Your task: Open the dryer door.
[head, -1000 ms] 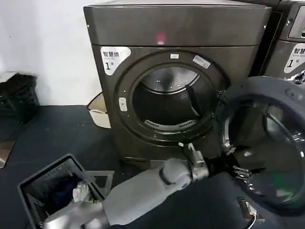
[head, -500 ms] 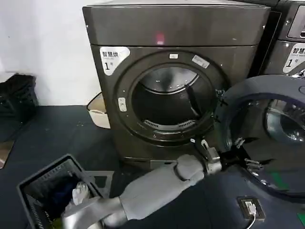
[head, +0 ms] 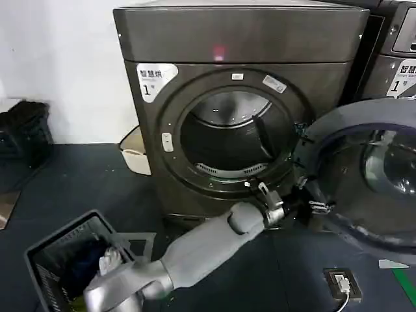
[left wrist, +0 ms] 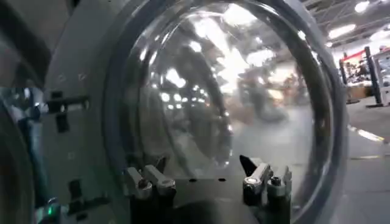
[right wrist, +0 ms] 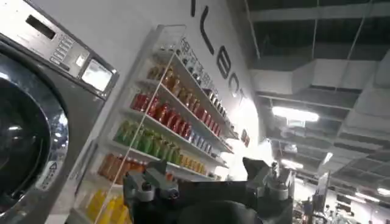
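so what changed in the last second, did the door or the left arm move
The left gripper shifted a little to the right at the inner face of the dryer door, then drew back slightly; its fingers are apart against the glass, holding nothing. The door's lower edge rose a little in the head view. The dryer, the laundry basket and the twin machine stayed put.

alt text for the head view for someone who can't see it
The dryer door hangs swung open to the right of the dryer, exposing the dark drum. The left gripper, fingers open, reaches across to the door's inner rim. A laundry basket sits on the dark floor at lower left.
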{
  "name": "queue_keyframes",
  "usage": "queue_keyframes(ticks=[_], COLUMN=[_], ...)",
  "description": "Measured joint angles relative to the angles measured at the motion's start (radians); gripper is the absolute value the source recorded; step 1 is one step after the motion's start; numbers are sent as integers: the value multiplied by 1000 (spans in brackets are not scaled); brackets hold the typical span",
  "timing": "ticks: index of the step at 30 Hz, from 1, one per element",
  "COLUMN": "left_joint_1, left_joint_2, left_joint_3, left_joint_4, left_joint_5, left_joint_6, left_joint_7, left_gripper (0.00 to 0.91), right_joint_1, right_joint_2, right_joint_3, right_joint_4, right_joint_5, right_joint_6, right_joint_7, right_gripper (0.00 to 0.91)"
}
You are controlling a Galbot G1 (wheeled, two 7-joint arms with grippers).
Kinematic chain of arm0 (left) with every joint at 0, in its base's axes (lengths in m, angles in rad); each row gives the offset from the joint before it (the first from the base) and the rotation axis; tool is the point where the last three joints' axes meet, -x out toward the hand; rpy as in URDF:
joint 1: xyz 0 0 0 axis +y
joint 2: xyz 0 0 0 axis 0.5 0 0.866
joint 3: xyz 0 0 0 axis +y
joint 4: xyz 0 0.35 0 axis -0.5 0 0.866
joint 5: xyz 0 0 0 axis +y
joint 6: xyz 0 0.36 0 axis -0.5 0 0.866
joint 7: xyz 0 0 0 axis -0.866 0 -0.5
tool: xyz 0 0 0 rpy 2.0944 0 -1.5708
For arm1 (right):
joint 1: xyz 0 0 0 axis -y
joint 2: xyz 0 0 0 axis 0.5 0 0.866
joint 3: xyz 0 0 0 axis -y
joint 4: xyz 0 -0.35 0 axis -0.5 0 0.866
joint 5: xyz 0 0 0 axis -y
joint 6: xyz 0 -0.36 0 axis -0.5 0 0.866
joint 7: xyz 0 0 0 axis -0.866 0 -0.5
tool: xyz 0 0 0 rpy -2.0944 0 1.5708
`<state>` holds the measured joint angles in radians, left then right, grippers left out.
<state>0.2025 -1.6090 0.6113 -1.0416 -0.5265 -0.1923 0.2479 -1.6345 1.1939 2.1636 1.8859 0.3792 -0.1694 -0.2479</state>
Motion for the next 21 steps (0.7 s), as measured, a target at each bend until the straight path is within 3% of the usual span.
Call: queue_keyframes(ticks=[13,18,21], left_joint_1=[2,20,35], left_joint_2=[0,0,0], left_joint_3=[29,49,53], left_joint_4=[-76,-121,-166], left_joint_5=[-42,-108,-75], left_joint_6=[-68,-152,-204], left_joint_7=[27,-1,-43], left_gripper=[907,907,907], right_joint_1=[6,1,2], right_joint_2=[-6,-12,-13], right_joint_3=[2,8,5], right_joint_4=[0,-6,0], right_joint_5=[21,21,20], right_joint_6=[-3,13,12], right_joint_7=[3,-5,-8], right_gripper=[907,907,907])
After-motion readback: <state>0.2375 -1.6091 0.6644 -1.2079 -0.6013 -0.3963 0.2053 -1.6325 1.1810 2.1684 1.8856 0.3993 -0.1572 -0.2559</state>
